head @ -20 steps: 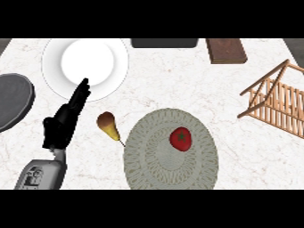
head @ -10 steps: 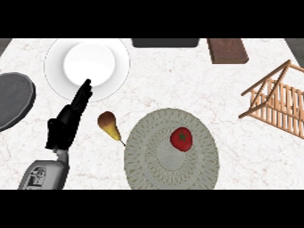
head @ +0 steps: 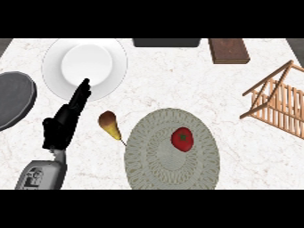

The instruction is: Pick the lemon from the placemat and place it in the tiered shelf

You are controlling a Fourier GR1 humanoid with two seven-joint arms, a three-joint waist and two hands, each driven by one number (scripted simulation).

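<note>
A round red fruit (head: 182, 138) with a green stem spot lies on the woven grey placemat (head: 158, 171), right of its middle; nothing on the mat looks yellow like a lemon. The wooden tiered shelf (head: 287, 106) stands tilted at the right edge. My left hand (head: 64, 123) is at the left, open, fingers straight and pointing up onto the rim of a white plate (head: 85, 66). It is well left of the mat and holds nothing. My right hand does not show.
A yellow-brown pear-shaped fruit (head: 109, 125) lies between my left hand and the placemat. A grey round pan (head: 3, 105) sits at the left edge. A brown block (head: 228, 50) and a dark tray (head: 166, 42) are at the back.
</note>
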